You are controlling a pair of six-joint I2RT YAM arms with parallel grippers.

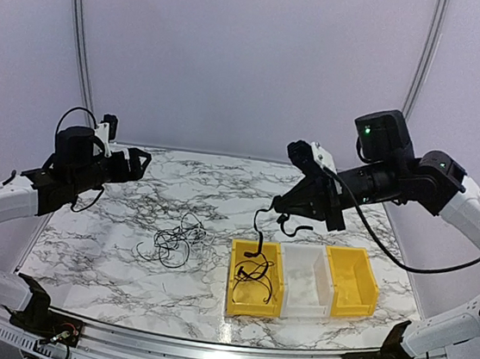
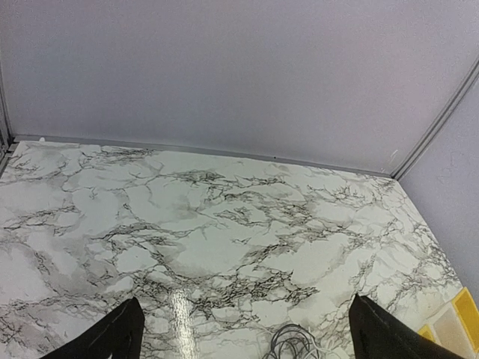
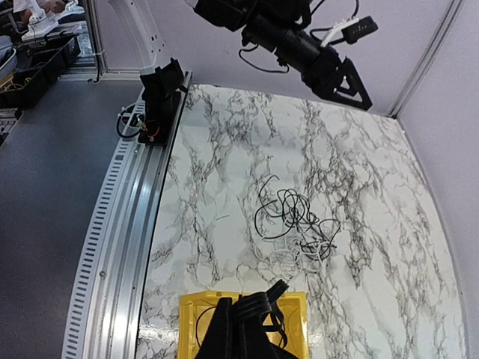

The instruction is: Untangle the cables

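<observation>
While the left claw (image 1: 140, 162) is hovering wide open, the right claw (image 1: 282, 208) is pinching a cable (image 1: 257, 225) over a bin (image 1: 233, 274).

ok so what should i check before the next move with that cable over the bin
1. right gripper shut on the black cable: ok
2. held cable apart from the tangle: ok
3. cable hangs over the left yellow bin, lower end hanging free: ok
4. left gripper open and raised above the tangle, not touching it: ok
5. whether the tangle's black and white strands are knotted together: cannot tell
</observation>
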